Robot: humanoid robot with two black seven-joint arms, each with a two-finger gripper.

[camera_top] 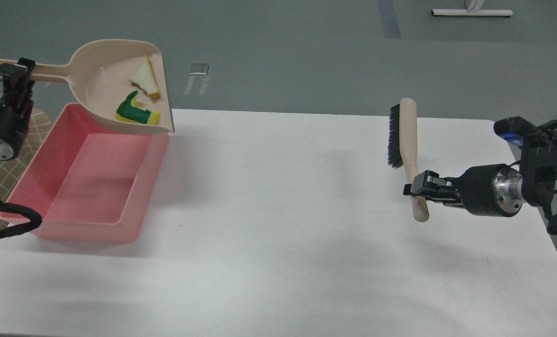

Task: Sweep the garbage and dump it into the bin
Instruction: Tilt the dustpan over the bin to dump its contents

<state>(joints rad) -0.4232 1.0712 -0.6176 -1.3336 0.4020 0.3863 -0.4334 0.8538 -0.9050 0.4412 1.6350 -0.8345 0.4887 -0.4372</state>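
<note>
The pink bin [58, 187] stands on the white table at the left. My left gripper [11, 77] is shut on the handle of the beige dustpan [100, 86] and holds it in the air over the bin's far right corner. The yellow sponge with green face [135, 113] and the triangular bread slice [145, 83] lie in the pan near its open lip. My right gripper [416, 189] is shut on the handle of the beige brush [407, 140], held above the table at the right.
The white table [278, 224] has its right edge just past my right arm. A patterned beige surface [21, 135] shows left of the bin. A small grey object [198, 69] lies on the floor behind the table.
</note>
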